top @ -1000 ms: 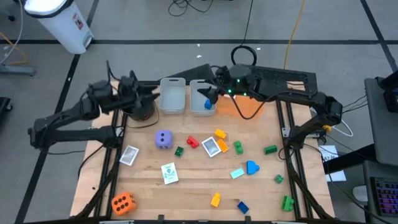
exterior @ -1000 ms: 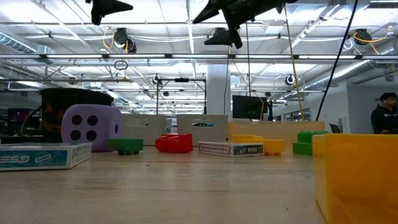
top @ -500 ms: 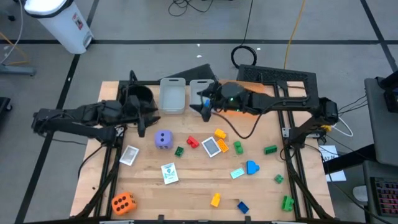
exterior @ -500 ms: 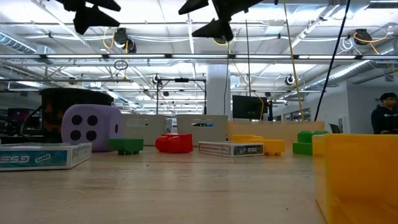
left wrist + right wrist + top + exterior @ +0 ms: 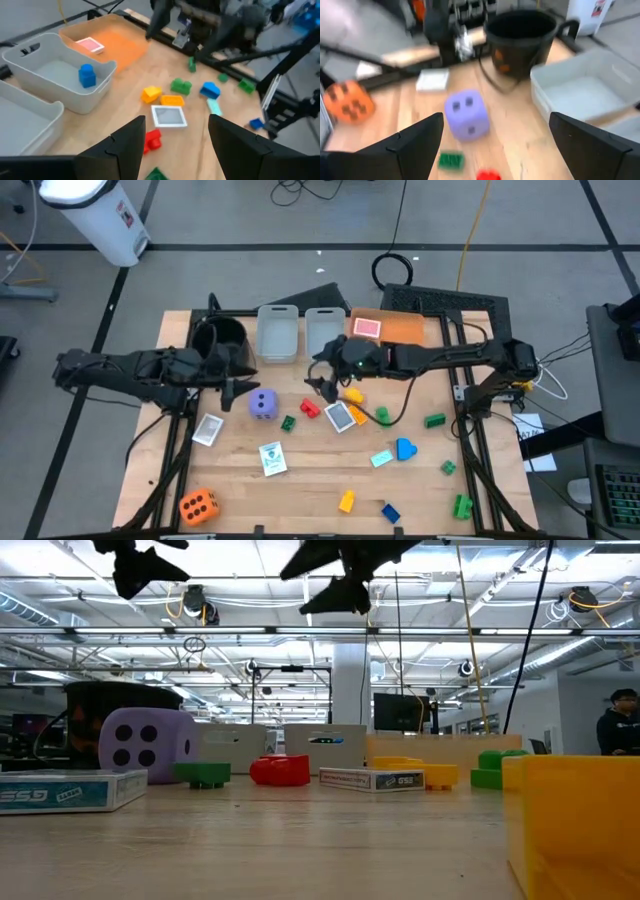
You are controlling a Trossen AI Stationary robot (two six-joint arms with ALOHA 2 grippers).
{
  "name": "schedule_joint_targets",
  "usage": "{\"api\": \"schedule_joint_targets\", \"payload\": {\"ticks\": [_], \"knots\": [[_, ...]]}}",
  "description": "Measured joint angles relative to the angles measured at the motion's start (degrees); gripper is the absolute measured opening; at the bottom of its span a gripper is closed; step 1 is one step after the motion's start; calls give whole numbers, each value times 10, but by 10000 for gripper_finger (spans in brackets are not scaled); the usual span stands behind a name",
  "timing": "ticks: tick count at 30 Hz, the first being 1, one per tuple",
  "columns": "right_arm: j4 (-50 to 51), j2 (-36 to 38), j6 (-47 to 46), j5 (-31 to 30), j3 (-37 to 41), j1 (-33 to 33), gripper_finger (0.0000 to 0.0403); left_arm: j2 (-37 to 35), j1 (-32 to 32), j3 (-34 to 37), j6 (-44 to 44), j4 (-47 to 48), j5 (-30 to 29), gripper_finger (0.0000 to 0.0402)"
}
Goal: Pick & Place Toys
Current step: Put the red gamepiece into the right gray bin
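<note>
Both hands empty | purple die (image 5: 262, 404) beside left hand (image 5: 229, 388)

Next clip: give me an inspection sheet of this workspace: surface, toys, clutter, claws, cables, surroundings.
Surface: wooden table, toys scattered over it.
Job's things: purple die near the centre; orange die at the front left corner; blue brick already in one grey bin; red brick, green and yellow bricks and picture cards loose.
Clutter: black bucket; second grey bin; orange tray holding a pink card.
Claws: left claw open, beside the purple die; right claw open, above the red brick; both empty.
Cables: black cable hanging from the right arm.
Surroundings: white bin on the floor; person in the background.
</note>
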State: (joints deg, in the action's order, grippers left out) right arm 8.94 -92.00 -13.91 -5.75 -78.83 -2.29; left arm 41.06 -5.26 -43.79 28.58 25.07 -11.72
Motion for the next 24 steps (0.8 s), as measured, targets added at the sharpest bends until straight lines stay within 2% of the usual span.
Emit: {"api": "schedule_joint_targets", "payload": {"ticks": [5, 8, 12, 16, 21, 24], "knots": [[93, 8, 9, -1, 0, 18, 357, 42, -3, 0, 38, -39, 16, 225], [135, 12, 24, 1, 0, 25, 357, 80, -14, 0, 46, -100, 16, 225], [190, 35, 43, 1, -1, 26, 357, 144, -30, -4, 52, -182, 17, 225], [259, 63, 83, 0, 1, 27, 357, 217, -40, -24, 65, -194, 17, 225], [244, 115, 101, 1, 58, 16, 357, 305, -43, -60, 53, -178, 33, 225], [209, 153, 73, 17, 117, 5, 357, 352, -37, -92, 28, -149, 60, 225]]}}
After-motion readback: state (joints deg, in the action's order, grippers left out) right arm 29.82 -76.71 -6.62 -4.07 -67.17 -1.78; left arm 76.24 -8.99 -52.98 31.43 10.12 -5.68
